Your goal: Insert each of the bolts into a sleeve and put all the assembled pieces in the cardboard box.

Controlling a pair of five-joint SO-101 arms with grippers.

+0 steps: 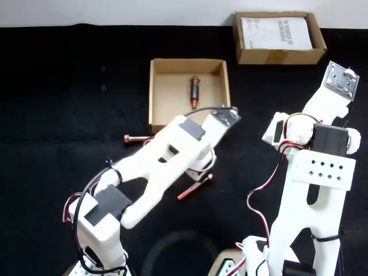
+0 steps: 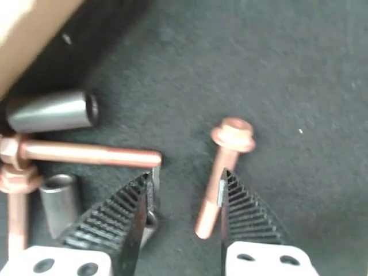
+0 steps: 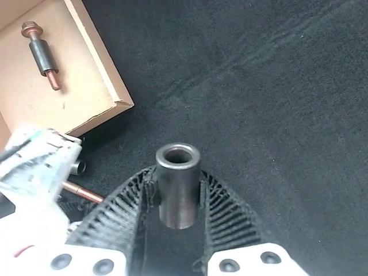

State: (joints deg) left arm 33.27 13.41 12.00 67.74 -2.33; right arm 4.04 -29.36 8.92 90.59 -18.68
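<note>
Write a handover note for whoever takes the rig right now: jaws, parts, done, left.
Left gripper: jaws open, low over the table, a loose bolt lying against one jaw, not gripped.
Right gripper: jaws shut on a sleeve, above the table beside the cardboard box.
Done: one assembled piece lies in the box.
Left: two other bolts and three loose sleeves lie by the box. Three bolts need sleeving, then boxing.

Coppery metal bolt (image 2: 213,190), smooth metal sleeve (image 3: 178,184), matt cloth (image 3: 259,86)
</note>
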